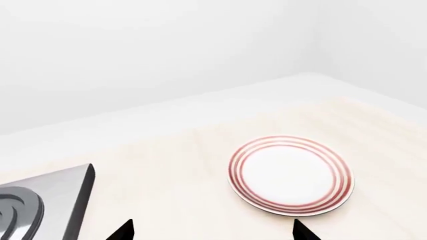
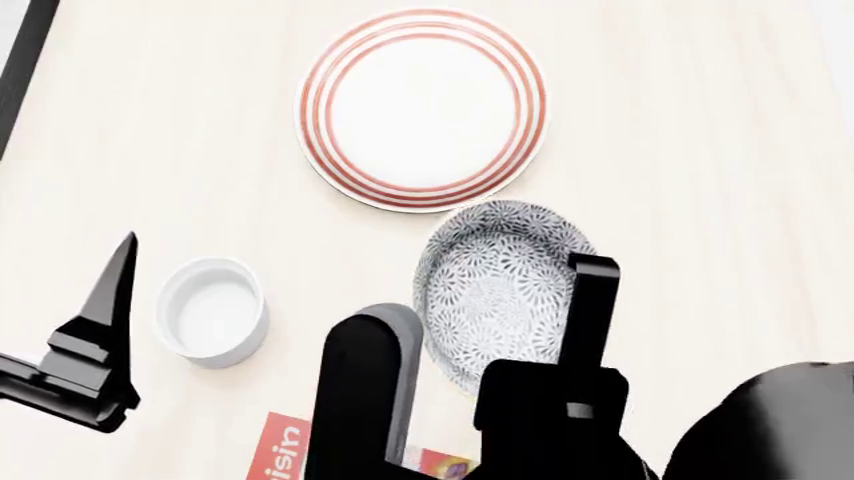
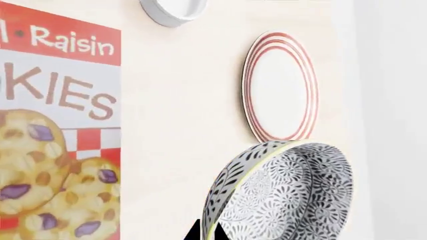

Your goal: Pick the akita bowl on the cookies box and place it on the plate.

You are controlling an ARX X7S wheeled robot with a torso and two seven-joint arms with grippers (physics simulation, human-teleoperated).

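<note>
**Carrying the bowl to the plate**

Jaws of my right gripper point(image 2: 483, 330) were clamped on the rim of the akita bowl point(image 2: 501, 285), one finger outside and one inside the wall, as the right wrist view showed at the picture's lower edge. I held the bowl off the cookies box point(image 3: 57, 130), in the air over the table point(image 2: 694, 150), and its far rim reached just to the near edge of the plate point(image 2: 420, 108) in the head view. The bowl seemed tilted in my grip, but the views did not agree well, so I could not say how much.

My left gripper point(image 1: 210, 231) hung with its fingers spread wide and empty, well apart from the bowl, looking towards the same plate. The small white ramekin point(image 2: 211, 310) stood beside my path, on the left.

To do this step well, I judged that I had to carry the bowl forward until its middle was over the white middle of the plate, inside the red rings. I should level the bowl first, then lower it slowly until the base touched, and only then release. If I released too early or off centre, the bowl could land on the plate's rim and tip or slide off. I also needed to keep the pinch firm, since only one thin wall was held.
</note>
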